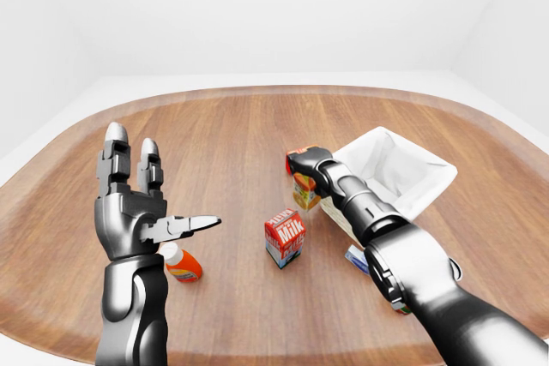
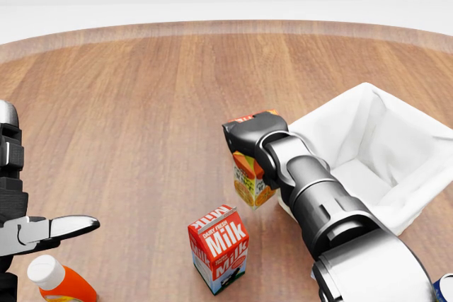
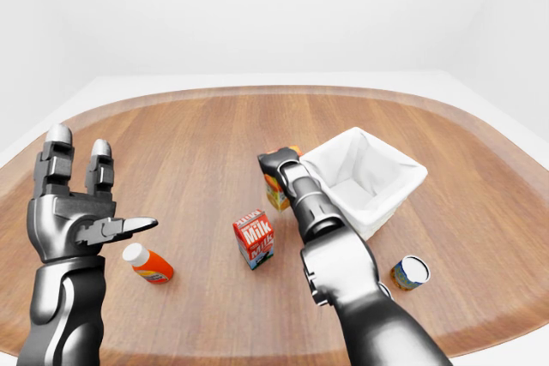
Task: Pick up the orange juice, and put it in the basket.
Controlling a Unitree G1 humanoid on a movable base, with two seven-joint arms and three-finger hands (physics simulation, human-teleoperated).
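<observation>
1. one orange juice (image 2: 249,178) carton sits tilted in the right hand (image 2: 253,139), whose fingers are wrapped round its top, just left of the one white basket (image 2: 368,153).
2. one milk carton (image 2: 219,247) stands below it on the wooden table (image 2: 141,104).
3. one orange bottle (image 3: 147,265) stands upright, one can (image 3: 410,272) too.
4. the left hand (image 1: 137,207) is up, fingers spread wide, holding nothing.

So we've got a big rounded wooden worktop (image 3: 206,135) with a paler rim. The milk carton (image 3: 256,238) stands upright near the middle. Left of the milk carton an orange bottle (image 3: 147,265) with a white cap stands upright. Up and to the right of it sits the white-lined basket (image 3: 364,176), and lower right a small can (image 3: 409,272).
</observation>
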